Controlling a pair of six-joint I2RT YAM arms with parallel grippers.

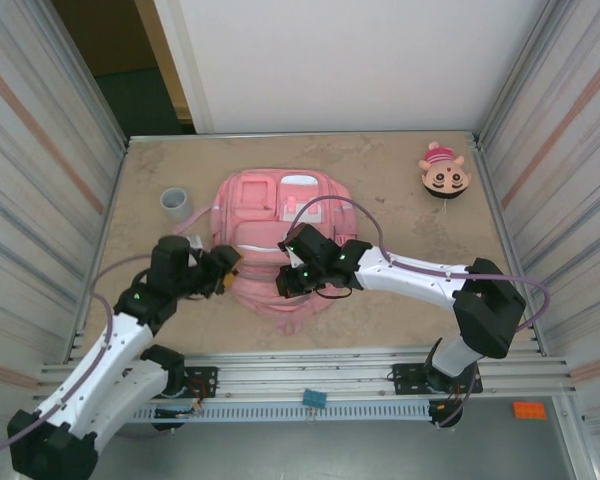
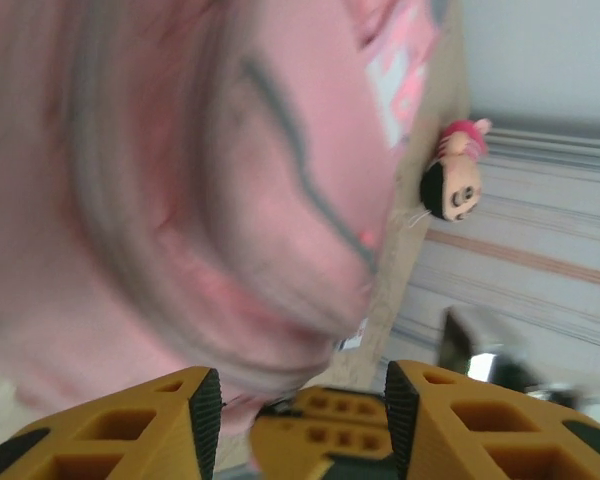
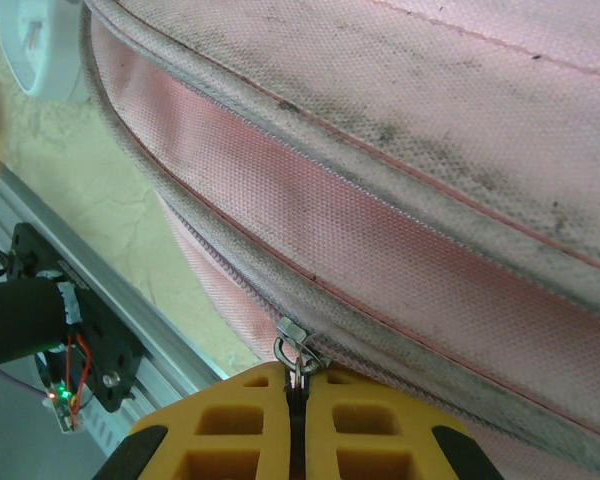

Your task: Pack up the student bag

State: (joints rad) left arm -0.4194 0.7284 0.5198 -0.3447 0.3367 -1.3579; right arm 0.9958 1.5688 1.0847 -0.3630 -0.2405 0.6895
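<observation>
The student bag [image 1: 280, 215], a large pink backpack, lies flat in the middle of the table. My right gripper [image 1: 288, 282] is at its near edge. In the right wrist view the yellow jaws [image 3: 296, 385] are shut on the small metal zipper pull [image 3: 298, 350] of the bag [image 3: 430, 150], on the zipper that runs along the seam. My left gripper [image 1: 225, 268] hovers at the bag's left side. Its jaws [image 2: 295, 400] stand apart with nothing gripped, and the blurred pink fabric [image 2: 180, 180] lies just ahead.
A small round cartoon plush [image 1: 444, 172] sits at the far right corner, also seen as the plush [image 2: 454, 180] in the left wrist view. A grey cup [image 1: 176, 204] stands left of the bag. Striped curtains flank the table, and a rail [image 1: 310, 365] runs along its near edge.
</observation>
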